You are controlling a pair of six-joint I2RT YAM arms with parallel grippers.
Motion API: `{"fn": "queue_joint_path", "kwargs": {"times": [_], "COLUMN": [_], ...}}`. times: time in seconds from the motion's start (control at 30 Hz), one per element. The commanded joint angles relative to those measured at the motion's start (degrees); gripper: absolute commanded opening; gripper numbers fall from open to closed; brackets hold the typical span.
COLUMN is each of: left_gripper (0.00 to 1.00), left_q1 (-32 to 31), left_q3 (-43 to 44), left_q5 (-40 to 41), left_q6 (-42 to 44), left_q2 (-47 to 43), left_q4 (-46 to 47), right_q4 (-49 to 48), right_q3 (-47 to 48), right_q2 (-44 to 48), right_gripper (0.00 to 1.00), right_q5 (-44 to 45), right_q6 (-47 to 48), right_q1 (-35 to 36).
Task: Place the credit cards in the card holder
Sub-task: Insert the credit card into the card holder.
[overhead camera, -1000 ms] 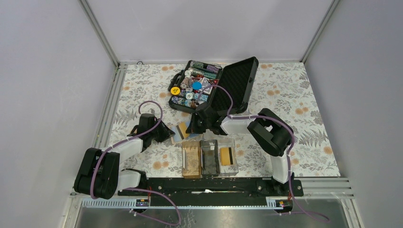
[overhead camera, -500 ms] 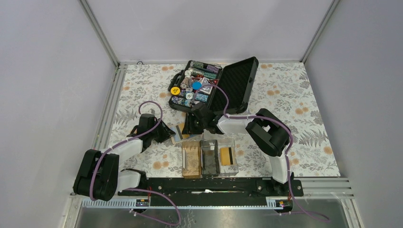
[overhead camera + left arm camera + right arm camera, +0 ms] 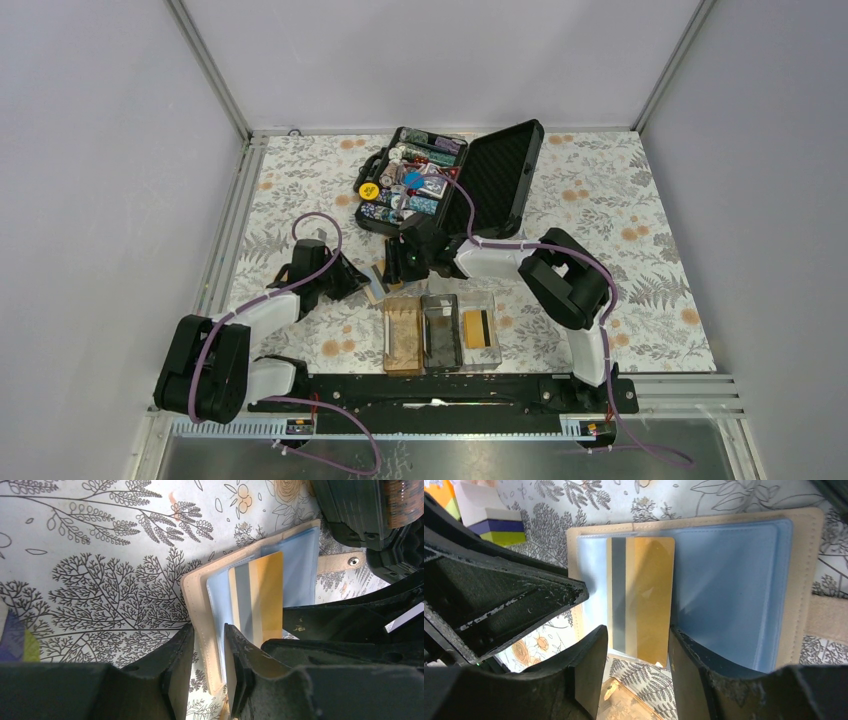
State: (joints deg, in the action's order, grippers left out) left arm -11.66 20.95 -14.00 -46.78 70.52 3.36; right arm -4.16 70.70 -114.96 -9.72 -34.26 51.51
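A beige wallet with blue plastic sleeves lies open between the two arms. One of the credit cards, gold with a grey stripe, sticks halfway out of a sleeve. My right gripper is open, its fingers standing either side of that card's free end. My left gripper is narrowly open over the wallet's beige border, one finger on the blue sleeve and the other beside the edge. The card holder lies just in front, with another gold card in its right compartment.
An open black chip case full of chips stands behind the wallet, its lid raised to the right. A small purple and yellow box lies near the wallet. The card holder's brown corner shows under my right fingers.
My right gripper has turned a little over the wallet and opened from shut. My left gripper's jaws have widened a little; the left arm has stayed in place.
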Motion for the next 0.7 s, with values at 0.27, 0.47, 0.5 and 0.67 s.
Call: {"fn": "queue_joint_path", "kwargs": {"times": [0.27, 0.47, 0.5, 0.67], "left_gripper": [0.30, 0.30, 0.30, 0.30], "left_q1": [0.32, 0.32, 0.32, 0.32], "left_q3": [-0.47, -0.73, -0.73, -1.15], "left_q5": [-3.22, -3.70, -3.73, -4.26], "left_q6": [0.11, 0.03, -0.03, -0.30], "left_q2": [0.76, 0.72, 0.74, 0.60], "left_q4": [5.08, 5.26, 5.26, 5.60], "right_q4": [-3.60, -6.47, -7.11, -10.90], "right_q3": [3.20, 3.02, 2.92, 1.90], "right_q2": [-1.88, -1.95, -2.07, -2.22], "right_gripper": [0.52, 0.52, 0.52, 0.53], "right_q5": [-7.56, -7.51, -7.59, -9.59], "right_q6": [9.19, 10.62, 10.66, 10.23], "right_q1": [2.67, 3.40, 3.50, 3.80]}}
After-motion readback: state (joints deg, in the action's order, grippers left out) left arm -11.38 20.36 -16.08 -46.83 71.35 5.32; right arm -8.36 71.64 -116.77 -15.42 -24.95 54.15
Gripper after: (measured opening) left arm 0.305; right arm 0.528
